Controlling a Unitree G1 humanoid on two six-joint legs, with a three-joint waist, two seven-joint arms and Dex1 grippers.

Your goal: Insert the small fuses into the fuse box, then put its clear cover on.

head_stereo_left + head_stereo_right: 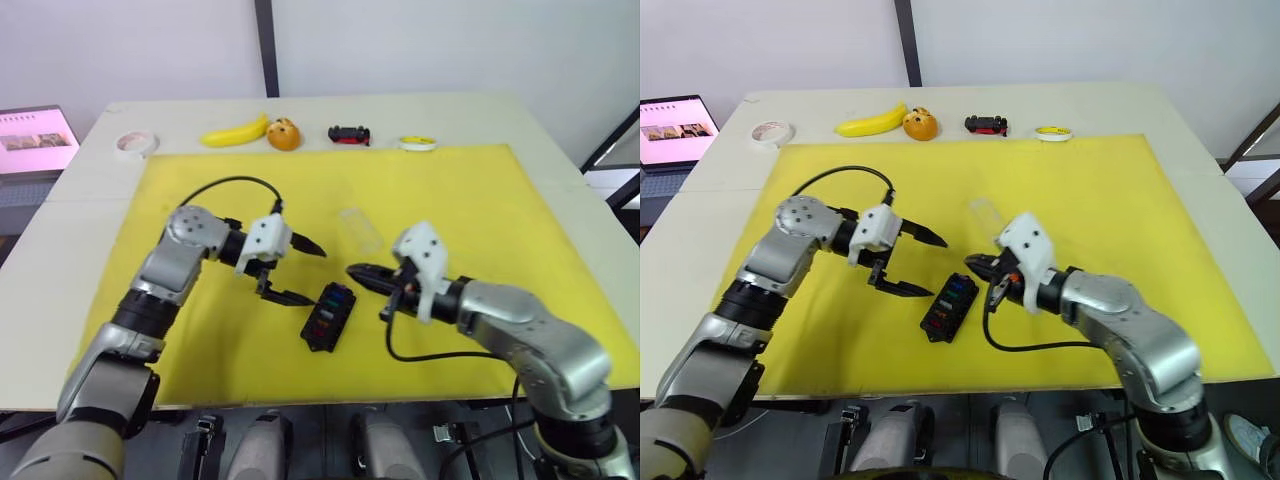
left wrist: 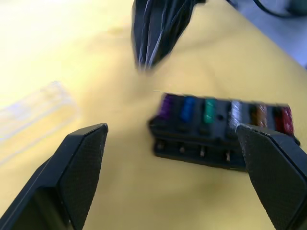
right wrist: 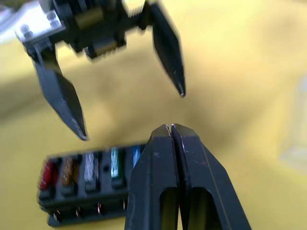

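The black fuse box lies on the yellow mat, near its front middle. The small fuses sit in a row of its slots: purple, blue, teal, grey, brown and red. The clear cover lies on the mat just behind the box, apart from it. My left gripper hovers open just left of the box, holding nothing. From the right, my right gripper points at the box's far end, shut and empty. The two grippers' tips are close together above the box.
Along the table's far edge lie a white tape roll, a banana, an orange fruit, a black-and-red toy car and a yellow tape roll. A laptop screen stands at far left.
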